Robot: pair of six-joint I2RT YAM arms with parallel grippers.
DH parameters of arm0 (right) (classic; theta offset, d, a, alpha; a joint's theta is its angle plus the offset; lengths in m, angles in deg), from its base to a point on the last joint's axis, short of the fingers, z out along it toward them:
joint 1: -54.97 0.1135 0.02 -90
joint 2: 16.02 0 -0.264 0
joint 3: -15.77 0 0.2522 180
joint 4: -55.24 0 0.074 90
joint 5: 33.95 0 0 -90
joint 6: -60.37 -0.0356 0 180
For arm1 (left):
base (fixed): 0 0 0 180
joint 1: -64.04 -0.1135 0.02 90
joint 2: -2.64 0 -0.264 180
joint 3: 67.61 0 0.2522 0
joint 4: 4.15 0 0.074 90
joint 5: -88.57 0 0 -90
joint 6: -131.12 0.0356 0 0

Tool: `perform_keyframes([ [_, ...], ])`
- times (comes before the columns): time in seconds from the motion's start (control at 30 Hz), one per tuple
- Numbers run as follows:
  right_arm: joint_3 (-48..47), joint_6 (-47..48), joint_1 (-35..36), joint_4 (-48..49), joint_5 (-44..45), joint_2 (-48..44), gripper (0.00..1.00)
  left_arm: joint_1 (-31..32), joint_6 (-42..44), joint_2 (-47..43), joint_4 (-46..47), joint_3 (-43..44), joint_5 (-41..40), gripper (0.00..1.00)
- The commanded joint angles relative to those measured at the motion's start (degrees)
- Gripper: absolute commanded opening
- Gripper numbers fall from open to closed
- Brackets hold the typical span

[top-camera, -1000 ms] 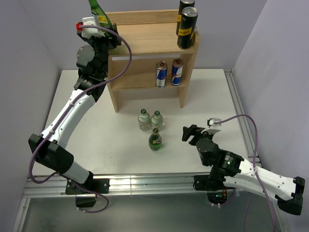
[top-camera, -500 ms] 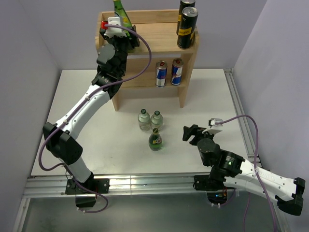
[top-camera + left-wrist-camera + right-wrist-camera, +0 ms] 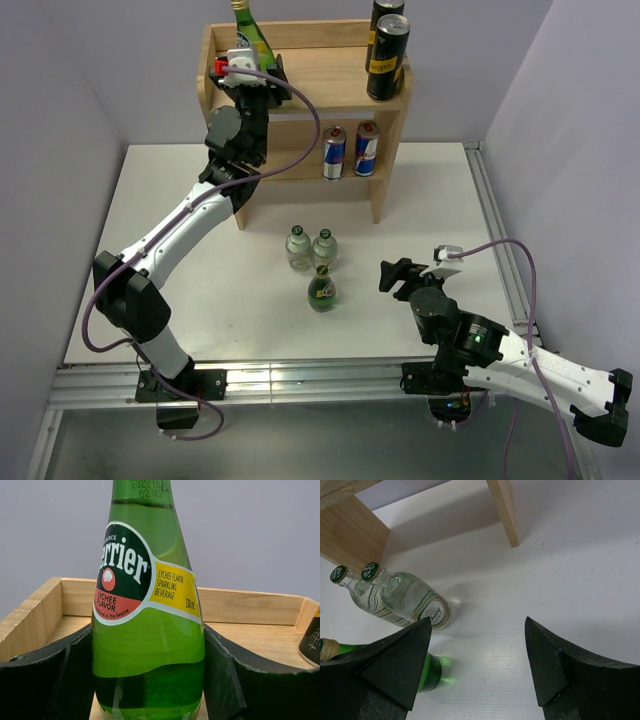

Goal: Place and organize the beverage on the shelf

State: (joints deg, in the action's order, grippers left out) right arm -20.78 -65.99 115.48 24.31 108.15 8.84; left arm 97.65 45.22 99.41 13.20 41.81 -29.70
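While L arm (image 3: 180, 225) reaches up over shelf (image 3: 320, 72), L hand (image 3: 255, 62) pinching green bottle (image 3: 147, 605), R hand (image 3: 395, 275) spread low.

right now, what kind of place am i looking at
Likely a robotics lab test cell: a left arm and right arm bolted to a white table, plain panels boxing it in, and a small wooden shelf stocked with cans.
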Motion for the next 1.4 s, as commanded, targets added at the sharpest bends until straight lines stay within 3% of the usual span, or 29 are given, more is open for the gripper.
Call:
perform_keyframes([
  [0.0,0.8,-0.4,0.2,1.3,1.9,-0.6,0.82,0.3,2.2,0.9,-1.2,-6.1,-4.6,0.00],
  [0.27,0.7,-0.4,0.2,1.3,1.5,-0.5,0.82,0.3,1.4,2.2,0.5,-10.1,-5.2,0.00],
  [0.63,0.7,-0.2,0.2,1.5,1.6,-0.2,0.82,-0.6,2.1,7.7,-9.0,-1.6,-2.0,0.00],
  [1.0,0.8,0.1,0.2,1.8,1.3,-0.3,0.82,-0.8,2.5,8.3,-11.9,-1.4,-2.1,0.01],
  [1.13,0.8,0.0,0.2,1.8,1.3,-0.3,0.82,-0.8,2.1,8.7,-12.0,-1.9,-2.8,0.16],
  [1.23,0.8,0.0,0.2,1.7,1.3,-0.3,0.82,-0.9,2.1,8.9,-11.9,-2.5,-3.1,0.38],
  [1.37,0.7,0.0,0.2,1.6,1.3,-0.3,0.82,-0.8,2.0,9.3,-12.2,-2.8,-3.1,0.54],
])
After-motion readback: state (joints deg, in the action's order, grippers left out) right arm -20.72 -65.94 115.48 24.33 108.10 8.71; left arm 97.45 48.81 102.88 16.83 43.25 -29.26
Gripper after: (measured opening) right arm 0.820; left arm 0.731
